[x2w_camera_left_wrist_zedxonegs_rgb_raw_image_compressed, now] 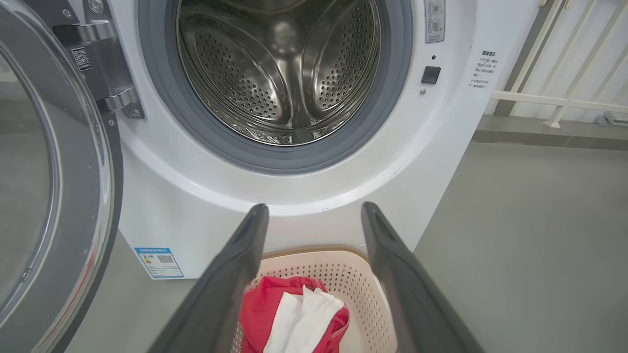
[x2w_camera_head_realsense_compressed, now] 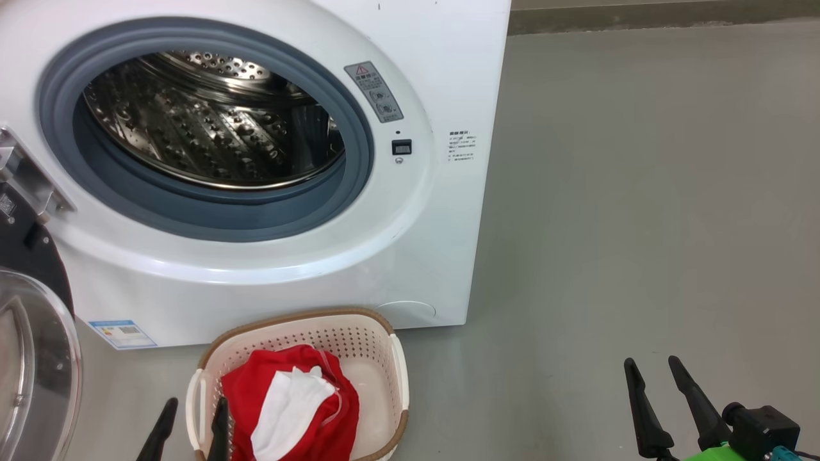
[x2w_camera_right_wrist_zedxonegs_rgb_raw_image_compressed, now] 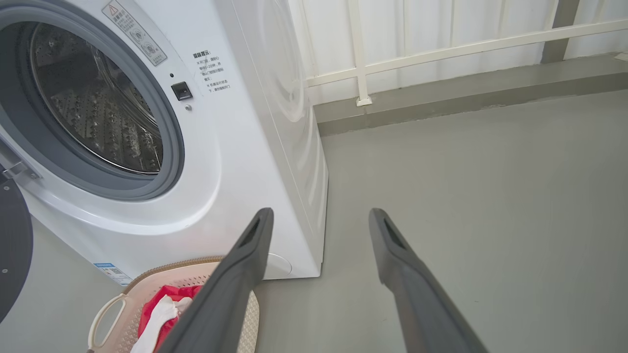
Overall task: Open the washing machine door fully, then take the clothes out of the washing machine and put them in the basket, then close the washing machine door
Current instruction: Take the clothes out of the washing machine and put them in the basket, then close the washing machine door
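Standing swung out at the robot's left, the washing machine door (x2w_camera_head_realsense_compressed: 35, 256) shows its black rim and clear glass bowl, hanging from a metal hinge (x2w_camera_left_wrist_zedxonegs_rgb_raw_image_compressed: 105, 73) on the front of the washing machine (x2w_camera_head_realsense_compressed: 416, 269). The round mouth is uncovered: a grey gasket (x2w_camera_head_realsense_compressed: 211, 218) rings the perforated steel drum (x2w_camera_head_realsense_compressed: 211, 128), and no fabric can be seen inside.

The basket (x2w_camera_head_realsense_compressed: 378, 358) sits on the grey floor (x2w_camera_head_realsense_compressed: 640, 192) just in front of the machine, below the mouth and close to a blue sticker (x2w_camera_head_realsense_compressed: 122, 333) low on the white panel. The clothes (x2w_camera_head_realsense_compressed: 288, 403) lie inside it, a red bundle with a white part folded on top, piled toward the basket's left half.

The left fingers (x2w_camera_left_wrist_zedxonegs_rgb_raw_image_compressed: 235, 274) are spread wide and released, grasping nothing; in the left wrist view the basket and the red bundle appear between them, and in the head view one finger overlaps the basket's left edge. The right fingers (x2w_camera_head_realsense_compressed: 644, 410) are likewise parted and empty, well apart from the basket, over bare floor to the right of the machine. A white railing (x2w_camera_right_wrist_zedxonegs_rgb_raw_image_compressed: 441, 49) runs along the wall behind.
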Robot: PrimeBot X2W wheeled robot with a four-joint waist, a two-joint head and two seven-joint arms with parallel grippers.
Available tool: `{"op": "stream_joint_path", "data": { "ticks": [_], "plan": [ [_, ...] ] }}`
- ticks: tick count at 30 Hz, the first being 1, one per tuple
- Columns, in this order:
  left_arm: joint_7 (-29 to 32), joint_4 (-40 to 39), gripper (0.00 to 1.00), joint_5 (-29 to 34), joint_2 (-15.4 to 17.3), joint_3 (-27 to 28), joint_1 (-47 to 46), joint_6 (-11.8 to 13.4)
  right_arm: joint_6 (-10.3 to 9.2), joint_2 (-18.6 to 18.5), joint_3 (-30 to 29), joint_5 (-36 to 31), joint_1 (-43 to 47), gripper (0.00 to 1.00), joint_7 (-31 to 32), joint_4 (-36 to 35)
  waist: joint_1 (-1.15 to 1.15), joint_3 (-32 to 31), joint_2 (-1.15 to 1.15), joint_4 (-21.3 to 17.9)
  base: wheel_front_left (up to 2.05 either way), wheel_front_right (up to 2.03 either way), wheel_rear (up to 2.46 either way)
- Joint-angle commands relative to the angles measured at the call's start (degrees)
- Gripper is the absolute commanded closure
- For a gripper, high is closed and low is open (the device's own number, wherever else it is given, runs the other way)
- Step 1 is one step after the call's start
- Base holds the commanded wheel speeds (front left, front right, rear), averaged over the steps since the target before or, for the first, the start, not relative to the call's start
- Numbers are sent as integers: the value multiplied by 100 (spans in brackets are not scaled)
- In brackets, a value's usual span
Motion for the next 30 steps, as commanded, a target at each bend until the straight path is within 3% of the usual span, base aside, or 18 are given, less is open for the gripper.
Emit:
{"op": "stream_joint_path", "data": {
  "ticks": [1, 22, 30],
  "plan": [
    [-46, -177, 0, 54, 26, 231, -66, -31, 36, -59, 116, 5, -48, 0, -36, -145, 0, -2, 0, -9, 0, 0, 0],
    [-46, -212, 0, 54, -6, 254, -59, -31, 36, -59, 132, -28, -47, 0, -36, -148, 0, -29, 0, -10, -1, 1, 0],
    [-46, -203, 0, 43, 7, 212, -70, -31, 36, -59, 142, -35, -63, 0, -36, -139, 0, -14, 0, -9, -78, 78, 0]
  ]
}}
